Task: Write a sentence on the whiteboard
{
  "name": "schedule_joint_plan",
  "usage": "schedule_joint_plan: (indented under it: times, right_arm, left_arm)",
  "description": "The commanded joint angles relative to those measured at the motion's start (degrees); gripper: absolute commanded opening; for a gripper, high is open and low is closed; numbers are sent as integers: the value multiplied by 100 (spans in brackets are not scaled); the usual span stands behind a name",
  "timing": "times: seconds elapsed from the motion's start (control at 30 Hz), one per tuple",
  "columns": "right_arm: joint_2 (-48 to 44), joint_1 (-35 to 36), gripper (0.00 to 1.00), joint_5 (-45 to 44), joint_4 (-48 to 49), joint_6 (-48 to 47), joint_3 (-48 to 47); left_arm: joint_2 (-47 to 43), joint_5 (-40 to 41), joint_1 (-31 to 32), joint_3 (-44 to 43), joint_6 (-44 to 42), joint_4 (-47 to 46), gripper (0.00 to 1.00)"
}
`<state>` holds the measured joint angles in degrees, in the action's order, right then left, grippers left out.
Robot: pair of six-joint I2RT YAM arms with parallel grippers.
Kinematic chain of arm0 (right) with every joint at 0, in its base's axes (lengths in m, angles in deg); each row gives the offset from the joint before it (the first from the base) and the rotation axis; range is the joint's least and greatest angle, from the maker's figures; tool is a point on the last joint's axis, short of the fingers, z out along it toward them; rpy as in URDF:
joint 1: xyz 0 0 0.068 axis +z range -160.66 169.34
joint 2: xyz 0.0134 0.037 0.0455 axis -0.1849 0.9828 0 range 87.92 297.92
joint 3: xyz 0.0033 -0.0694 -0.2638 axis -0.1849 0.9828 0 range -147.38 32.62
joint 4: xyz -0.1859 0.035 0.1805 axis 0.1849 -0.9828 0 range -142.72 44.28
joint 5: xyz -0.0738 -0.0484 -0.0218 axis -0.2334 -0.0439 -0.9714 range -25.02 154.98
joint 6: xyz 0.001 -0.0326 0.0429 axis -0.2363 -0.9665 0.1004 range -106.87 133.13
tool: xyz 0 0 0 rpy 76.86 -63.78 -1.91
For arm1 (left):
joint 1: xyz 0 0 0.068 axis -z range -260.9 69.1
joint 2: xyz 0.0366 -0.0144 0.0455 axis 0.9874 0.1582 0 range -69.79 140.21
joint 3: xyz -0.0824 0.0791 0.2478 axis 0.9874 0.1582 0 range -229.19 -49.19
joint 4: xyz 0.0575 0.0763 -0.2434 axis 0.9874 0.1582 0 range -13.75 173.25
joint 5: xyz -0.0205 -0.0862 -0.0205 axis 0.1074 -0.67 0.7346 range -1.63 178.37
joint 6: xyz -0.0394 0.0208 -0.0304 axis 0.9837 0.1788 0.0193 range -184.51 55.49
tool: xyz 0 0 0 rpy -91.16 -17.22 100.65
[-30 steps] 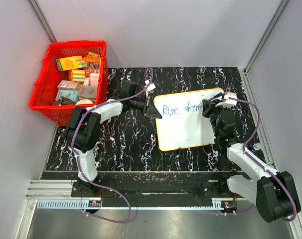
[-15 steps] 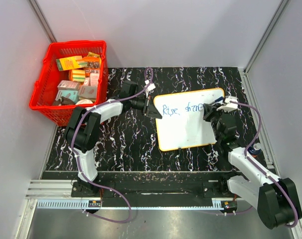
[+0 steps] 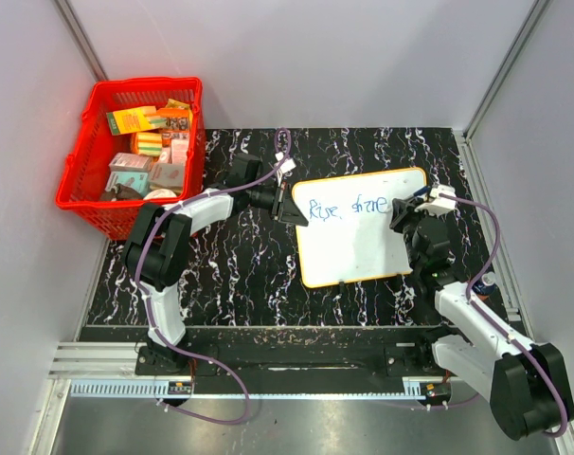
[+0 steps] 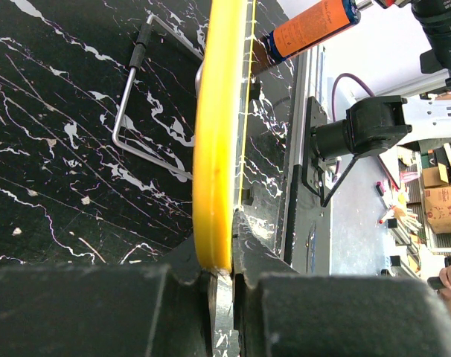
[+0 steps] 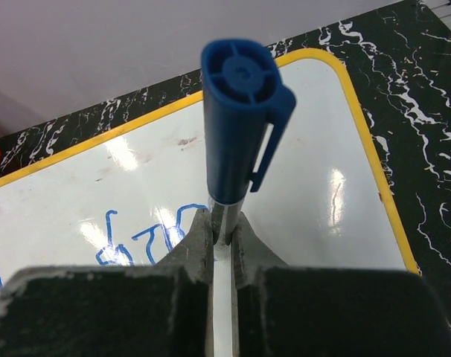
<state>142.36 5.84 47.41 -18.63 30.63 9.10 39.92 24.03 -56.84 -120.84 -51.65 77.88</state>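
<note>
**Whiteboard writing, mid-task.** The flat white whiteboard with rounded corners and a thin orange-yellow rim stands propped up at a tilt on a wire stand on the black, white-veined tabletop, between the two arms and right of centre.

The left gripper is pressed together on the board's left edge. Its jaws pinch the yellow rim, apparently to steady the board.

The right gripper is at the board's upper right part, jaws clamped on the barrel of a blue marker pen. The pen's clip-bearing blue end points up at the wrist camera. The tip is hidden, so I cannot tell whether it touches the surface.

The thin blue handwritten sentence runs as one line across the top of the board and reads roughly "Rise shine". Its last letters sit just beside the right gripper, and the board below the line is blank.

Judged progress: two words appear written, and any further word or a second line is yet to come, so the task looks somewhat past halfway.

A red plastic mesh basket of small boxes stands well apart at the far left and plays no part here
</note>
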Motion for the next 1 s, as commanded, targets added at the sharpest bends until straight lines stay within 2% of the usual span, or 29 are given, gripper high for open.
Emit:
schedule_joint_plan:
  times: [0.0,0.23,0.37,0.8,0.97]
  right_arm:
    - [6,-23,0,-327,15,-211,-248]
    - [-231,-23,0,-72,-80,-255,-293]
    - [-880,-23,0,217,-300,-211,-222]
    - [-1734,-14,0,2043,-99,-405,454]
    - [-2147,160,0,2327,-107,-396,674]
  left_arm:
    - [253,677,266,170,-1207,268,0]
    - [253,677,258,170,-1207,268,0]
    - [253,686,258,161,-1207,268,0]
    - [253,712,267,170,-1198,268,0]
    - [261,712,267,161,-1190,268,0]
